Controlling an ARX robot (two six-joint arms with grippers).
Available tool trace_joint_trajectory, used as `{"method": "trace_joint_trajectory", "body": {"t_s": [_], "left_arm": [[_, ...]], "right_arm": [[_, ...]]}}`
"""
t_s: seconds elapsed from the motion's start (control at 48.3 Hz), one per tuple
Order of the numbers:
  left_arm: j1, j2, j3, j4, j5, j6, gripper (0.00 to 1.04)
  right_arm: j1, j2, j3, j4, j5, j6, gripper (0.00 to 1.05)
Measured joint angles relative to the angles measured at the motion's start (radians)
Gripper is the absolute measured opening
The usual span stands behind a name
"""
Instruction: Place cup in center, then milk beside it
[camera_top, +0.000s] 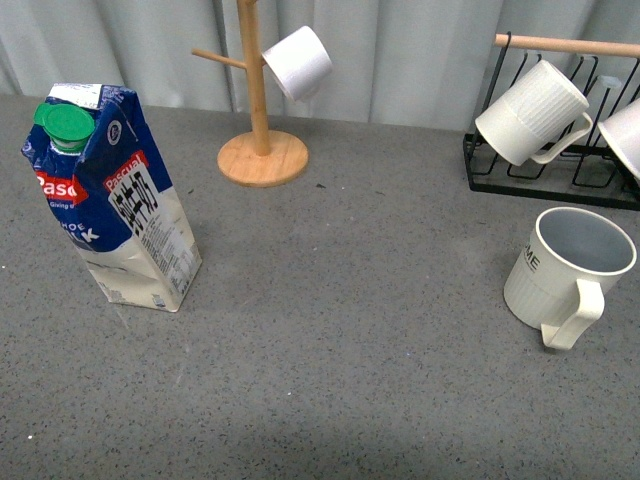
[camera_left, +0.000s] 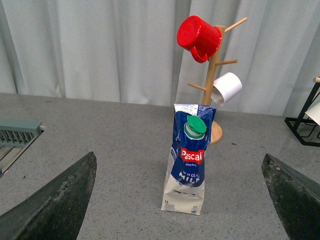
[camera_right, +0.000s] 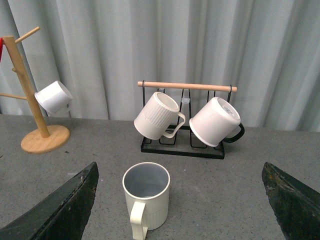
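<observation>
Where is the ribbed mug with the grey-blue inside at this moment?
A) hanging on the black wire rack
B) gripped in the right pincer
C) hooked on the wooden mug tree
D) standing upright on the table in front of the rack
D: the cup stands upright, mouth up, on the grey table, in front of the black wire rack and apart from it.

Grey table (camera_top: 350, 340): milk (camera_top: 120, 215), cup (camera_top: 560, 272), stand (camera_top: 262, 158), rack (camera_top: 570, 44)
</observation>
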Motion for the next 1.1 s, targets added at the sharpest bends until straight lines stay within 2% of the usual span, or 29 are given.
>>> {"method": "trace_joint_trajectory", "body": {"t_s": [0.912,1.015,1.098], "left_arm": [[0.000,0.000,0.000,0.000,0.000,0.000,0.98],[0.000,0.000,0.000,0.000,-0.001,0.000,0.98],[0.000,0.000,0.000,0.000,0.000,0.000,0.98]], "right_arm": [[0.000,0.000,0.000,0.000,0.000,0.000,0.95],[0.036,0.116,0.053,-0.098,0.163,-0.098,0.95],[0.019,0.253,0.076,-0.032,0.148,-0.138,0.95]]}}
